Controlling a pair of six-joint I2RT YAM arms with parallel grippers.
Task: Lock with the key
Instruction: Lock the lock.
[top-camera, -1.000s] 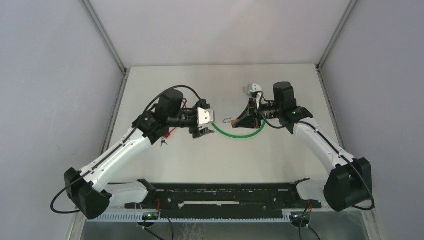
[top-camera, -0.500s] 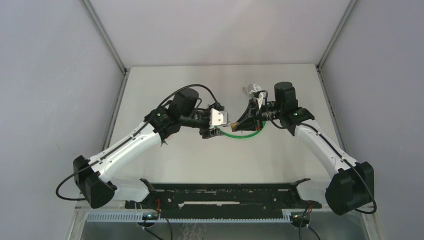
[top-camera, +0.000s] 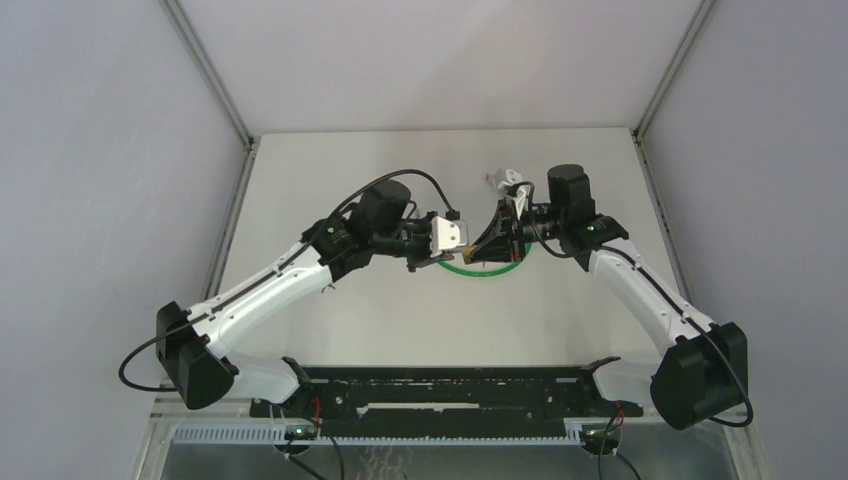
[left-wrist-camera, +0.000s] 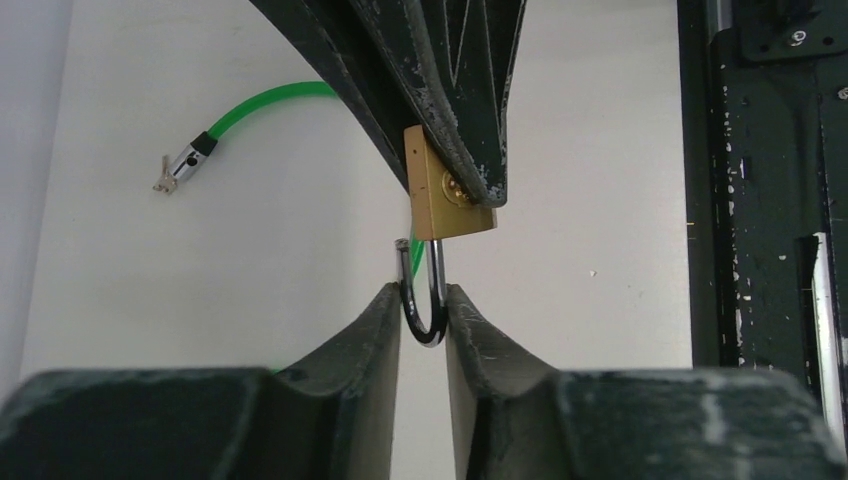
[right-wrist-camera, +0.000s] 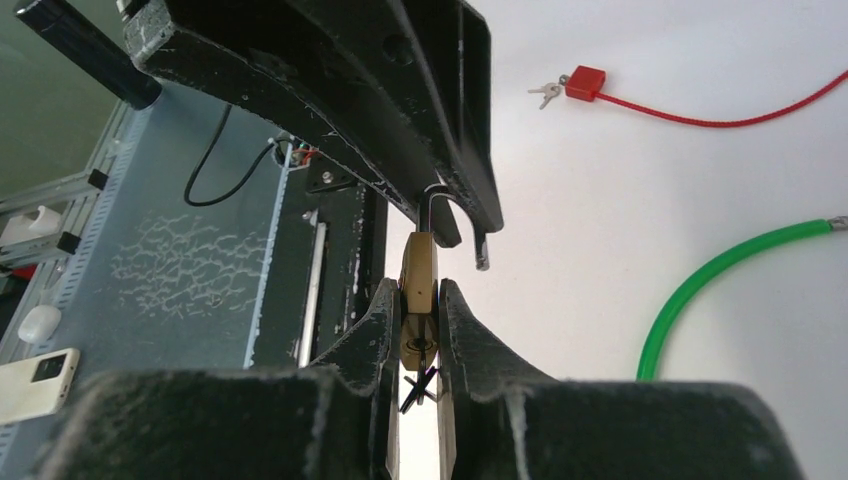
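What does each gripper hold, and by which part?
Both hold one brass padlock: the right gripper clamps its body, the left gripper pinches its open shackle.

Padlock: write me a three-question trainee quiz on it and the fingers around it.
1. True or false: the padlock has its shackle clicked shut.
2. The right fingers hold the padlock by: A its brass body; B its shackle; C nothing, they are open.
3. Which fingers pinch the bend of the shackle?
Key: 1 false, one end of the shackle stands free of the body; 2 A; 3 the left fingers.
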